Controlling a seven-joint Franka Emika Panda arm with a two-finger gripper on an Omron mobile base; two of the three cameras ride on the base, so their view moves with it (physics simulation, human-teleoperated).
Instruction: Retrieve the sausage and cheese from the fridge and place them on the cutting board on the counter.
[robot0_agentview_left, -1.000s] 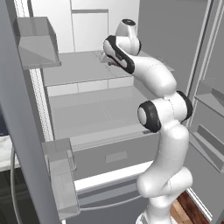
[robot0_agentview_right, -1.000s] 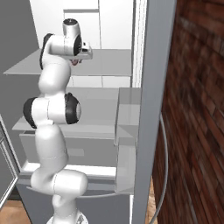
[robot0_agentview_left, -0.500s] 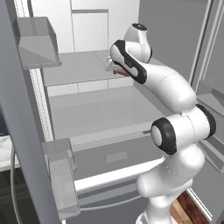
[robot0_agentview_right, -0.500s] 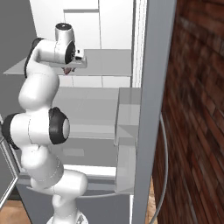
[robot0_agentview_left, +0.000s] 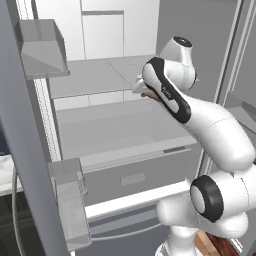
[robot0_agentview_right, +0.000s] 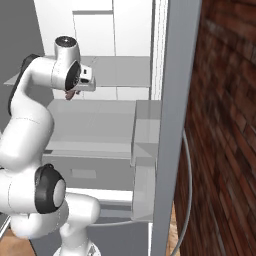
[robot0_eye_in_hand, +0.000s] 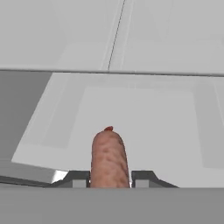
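Sausage (robot0_eye_in_hand: 109, 157) sits clamped between the gripper (robot0_eye_in_hand: 109, 178) fingertips, its rounded end pointing to 12 o'clock in the hand view, lifted clear above the grey shelf (robot0_eye_in_hand: 131, 127) inside the fridge (robot0_agentview_left: 115, 35); probably held this way for carrying out to the cutting board. Arm (robot0_agentview_left: 210, 130) is bent at the elbow, wrist reaching in at the upper shelf level. Cheese not located.
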